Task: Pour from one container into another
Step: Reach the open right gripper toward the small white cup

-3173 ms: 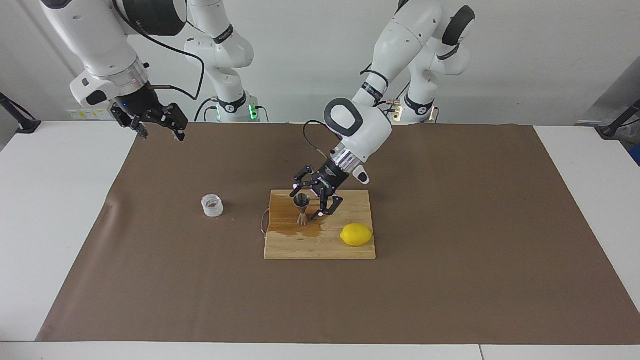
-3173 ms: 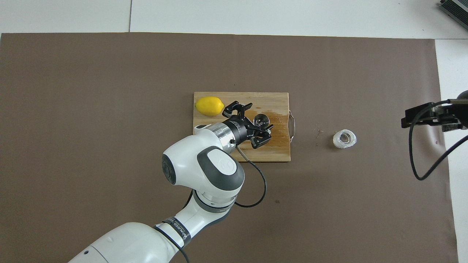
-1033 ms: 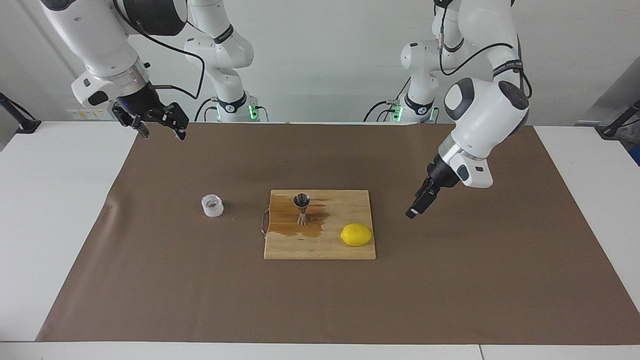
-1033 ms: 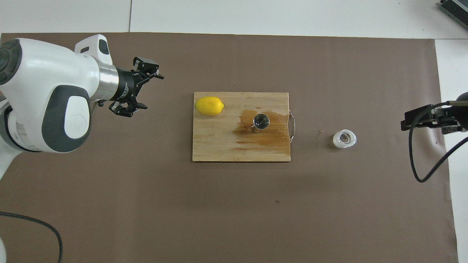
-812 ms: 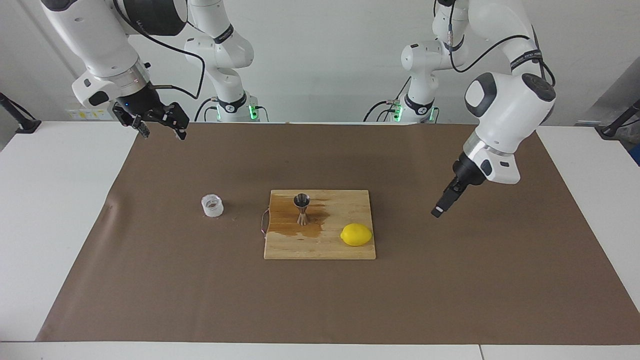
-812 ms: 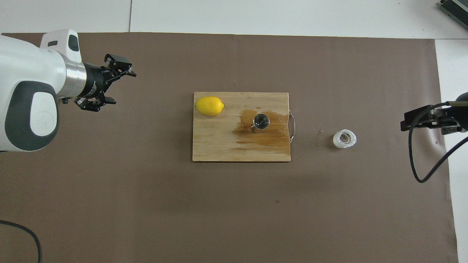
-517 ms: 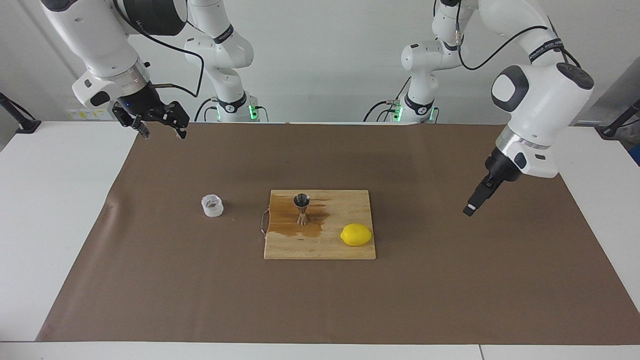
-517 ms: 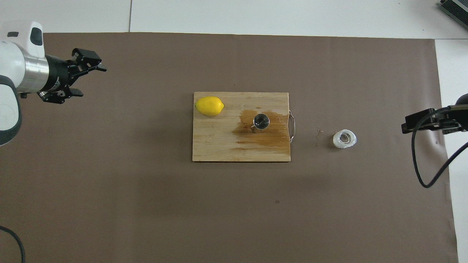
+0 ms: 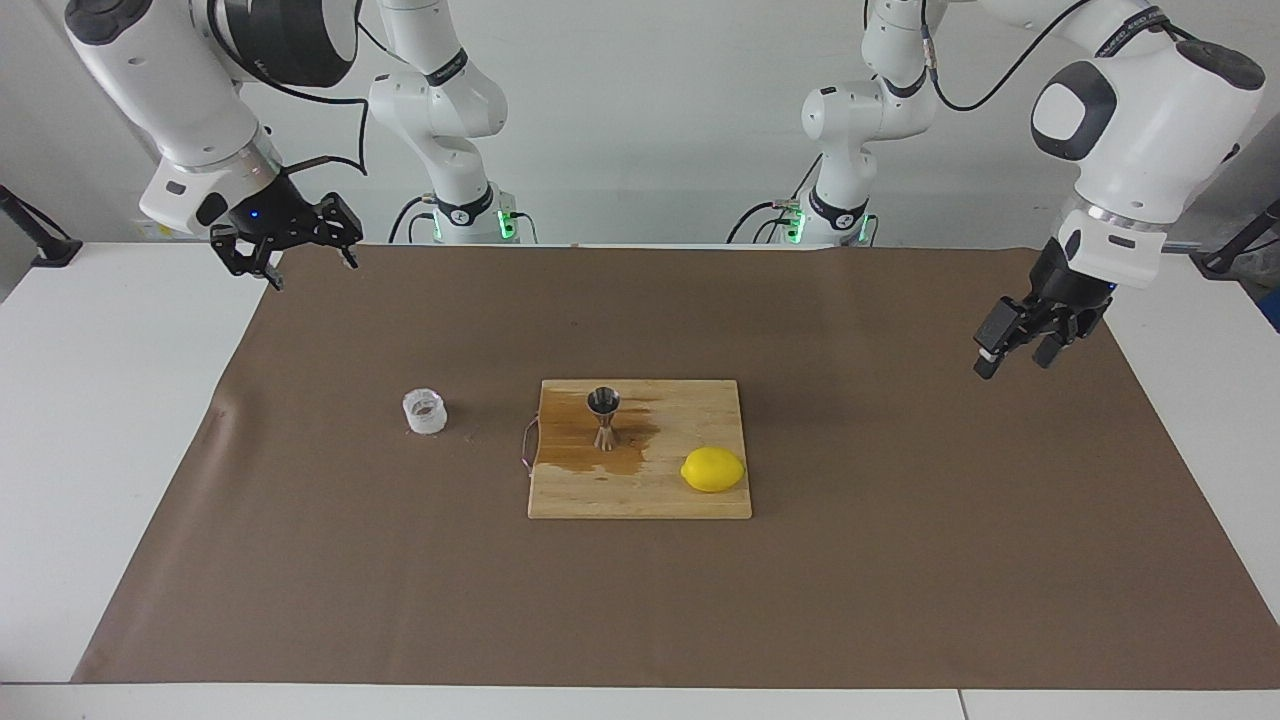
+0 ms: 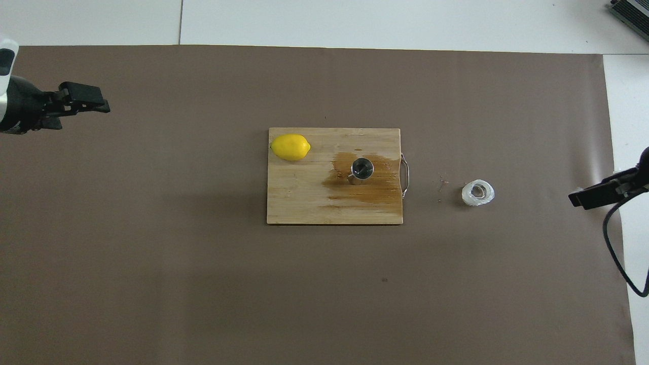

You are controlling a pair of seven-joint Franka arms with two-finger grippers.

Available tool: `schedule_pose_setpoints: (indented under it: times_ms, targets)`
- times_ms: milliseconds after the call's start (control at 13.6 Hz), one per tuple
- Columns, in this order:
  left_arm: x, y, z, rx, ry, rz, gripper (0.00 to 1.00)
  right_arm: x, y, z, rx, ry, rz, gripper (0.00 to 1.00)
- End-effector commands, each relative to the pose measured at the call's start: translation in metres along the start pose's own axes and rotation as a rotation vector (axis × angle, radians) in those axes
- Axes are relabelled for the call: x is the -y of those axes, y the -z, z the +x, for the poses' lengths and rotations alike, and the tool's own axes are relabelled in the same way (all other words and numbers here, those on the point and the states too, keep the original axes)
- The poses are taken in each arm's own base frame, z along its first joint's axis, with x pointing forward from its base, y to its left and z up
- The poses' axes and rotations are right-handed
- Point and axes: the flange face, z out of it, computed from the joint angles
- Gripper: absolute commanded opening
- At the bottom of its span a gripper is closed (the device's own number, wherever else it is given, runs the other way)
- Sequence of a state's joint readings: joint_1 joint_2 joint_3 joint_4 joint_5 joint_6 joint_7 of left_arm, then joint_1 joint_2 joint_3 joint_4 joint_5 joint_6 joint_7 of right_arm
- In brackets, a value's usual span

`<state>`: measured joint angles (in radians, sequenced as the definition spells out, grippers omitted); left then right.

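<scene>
The clear ribbed cup [image 9: 424,411] with brownish bits stands on the brown mat, beside the board toward the right arm's end; it also shows in the overhead view [image 10: 477,192]. The steel jigger [image 9: 603,417] stands upright on the wooden cutting board [image 9: 640,495], in a wet stain; from overhead the jigger [image 10: 362,169] shows its round mouth. My left gripper [image 9: 1015,356] is open and empty, raised over the mat at the left arm's end [image 10: 83,101]. My right gripper [image 9: 308,270] is open and empty, raised over the mat's edge at the right arm's end [image 10: 588,196].
A yellow lemon [image 9: 713,469] lies on the board [image 10: 304,203] toward the left arm's end; it also shows from overhead [image 10: 290,147]. The board's metal handle [image 10: 405,175] faces the cup. A few crumbs [image 10: 442,182] lie between board and cup.
My left gripper has let go of the jigger and swung away from the board to the left arm's end, rising. My right gripper has turned and shifted slightly. Cup, jigger and lemon have not moved.
</scene>
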<state>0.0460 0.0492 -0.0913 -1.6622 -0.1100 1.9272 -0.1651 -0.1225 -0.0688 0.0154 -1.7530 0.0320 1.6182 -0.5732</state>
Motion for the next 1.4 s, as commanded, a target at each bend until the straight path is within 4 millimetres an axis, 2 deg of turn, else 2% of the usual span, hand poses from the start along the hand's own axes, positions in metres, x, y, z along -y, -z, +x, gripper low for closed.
schedule_pose_setpoints:
  times_ms: [0,221,295,517,664,738,885,959,1107,1328]
  targets:
    - [0.001,0.015,-0.016,0.050,-0.205,0.083,1.00,0.002,-0.040,-0.019,-0.068,0.229,-0.028,1.00]
    - [-0.002,0.037,-0.037,0.103,-0.290,0.116,1.00,-0.008,-0.067,-0.008,-0.083,0.407,-0.043,1.00]
    - [-0.003,0.035,-0.042,0.124,-0.283,0.115,1.00,-0.011,-0.075,-0.004,-0.103,0.468,-0.020,1.00]
    - [-0.006,0.035,-0.047,0.128,-0.289,0.114,1.00,-0.046,-0.110,-0.008,-0.200,0.631,0.080,1.00]
    - [-0.006,0.050,-0.055,0.148,-0.280,0.104,1.00,-0.072,-0.144,-0.014,-0.288,0.690,0.167,1.00]
    - [-0.006,0.055,-0.058,0.150,-0.280,0.104,1.00,-0.075,-0.153,-0.013,-0.332,0.727,0.191,1.00]
    - [-0.005,0.054,-0.069,0.237,-0.277,0.112,1.00,-0.074,-0.175,-0.011,-0.387,0.771,0.236,1.00]
    - [-0.006,0.059,-0.072,0.250,-0.278,0.112,1.00,-0.069,-0.188,-0.014,-0.412,0.775,0.266,1.00]
    - [-0.005,0.063,-0.071,0.222,-0.274,0.099,1.00,-0.066,-0.215,-0.012,-0.425,0.795,0.314,1.00]
    - [-0.006,0.067,-0.069,0.212,-0.268,0.080,1.00,-0.068,-0.240,-0.012,-0.509,0.782,0.344,1.00]
